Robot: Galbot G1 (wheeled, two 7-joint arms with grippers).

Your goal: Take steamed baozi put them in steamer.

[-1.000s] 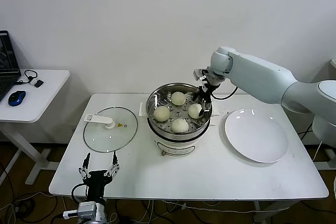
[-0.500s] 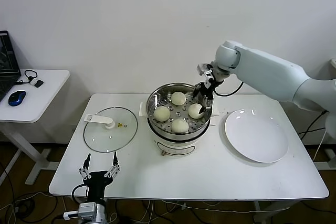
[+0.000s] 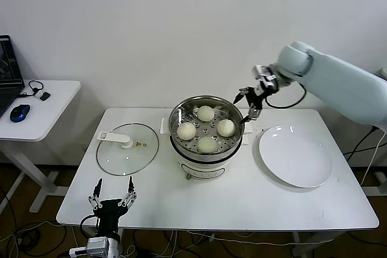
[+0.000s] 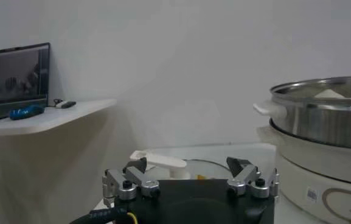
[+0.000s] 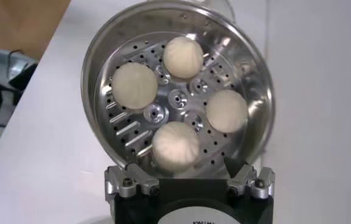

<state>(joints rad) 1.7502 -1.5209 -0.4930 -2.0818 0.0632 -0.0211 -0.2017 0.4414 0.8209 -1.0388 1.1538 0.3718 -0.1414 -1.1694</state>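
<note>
All four steamed baozi (image 3: 206, 128) sit on the perforated tray inside the steamer (image 3: 205, 147), spaced around its centre and apart from one another, and none lies between any jaws. The right gripper (image 3: 248, 102) hangs in the air just past the pot's rim on the side toward the white plate (image 3: 295, 156), jaws spread wide and empty, clear of the buns. The right wrist view looks straight down into the steamer (image 5: 178, 85) and shows the steamed baozi (image 5: 182, 56) with their pleated tops and the tray's holes, with the right gripper (image 5: 190, 181) at the picture's edge, its dark fingertips in sight. The left gripper (image 3: 112, 192) waits low at the near edge of the worktop (image 3: 242, 194), in front of the glass lid (image 3: 127, 148), jaws apart and holding nothing. Its wrist view sees the left gripper (image 4: 190, 179) and the steamer's (image 4: 322, 115) steel wall from the side, with a sliver of one bun over the rim. The side table (image 3: 39, 110) carries a blue mouse (image 3: 19, 112); a laptop there is cut off.
</note>
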